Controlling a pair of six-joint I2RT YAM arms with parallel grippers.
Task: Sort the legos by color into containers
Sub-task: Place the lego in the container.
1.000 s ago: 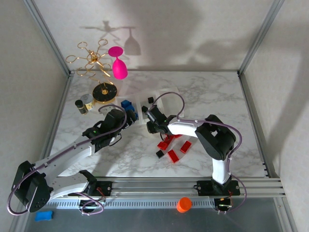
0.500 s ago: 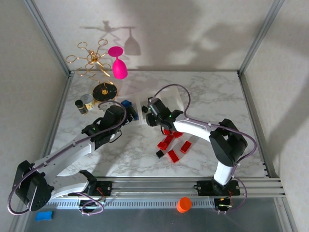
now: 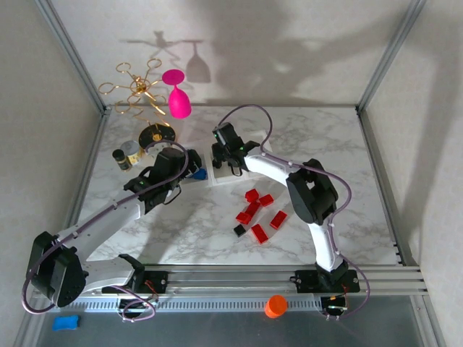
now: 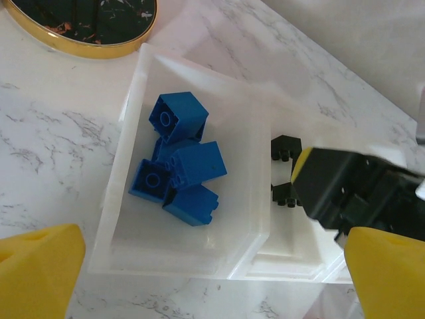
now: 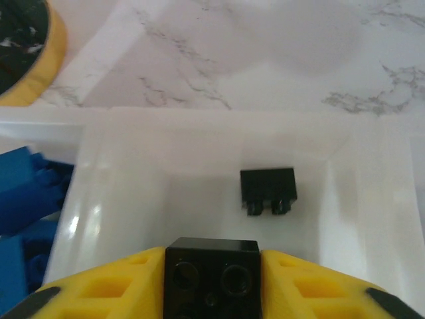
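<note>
1. Plainly, the left gripper (image 4: 214, 267) is seen spread wide, with nothing between its yellow fingers (image 4: 40, 266). It is hung over the leftmost compartment of the containers (image 4: 262, 166), where the blue legos (image 4: 180, 174) are heaped.
2. The right gripper (image 5: 212, 266) is seen clenched on a black brick (image 5: 212, 272), which is held above the inside of the middle compartment. The brick's long axis is laid from nine to three o'clock between the pads.
3. A second black brick (image 5: 267, 189) is found flat on that compartment's floor, at about one o'clock from the held one. The floor lies straight ahead at twelve, so a release here is judged likely to land the brick with its own colour.
4. On the table (image 3: 325, 159), the red legos (image 3: 258, 215) and a loose black lego (image 3: 239, 230) are scattered at about five o'clock from the right gripper. The right arm is judged the nearer to them.
</note>
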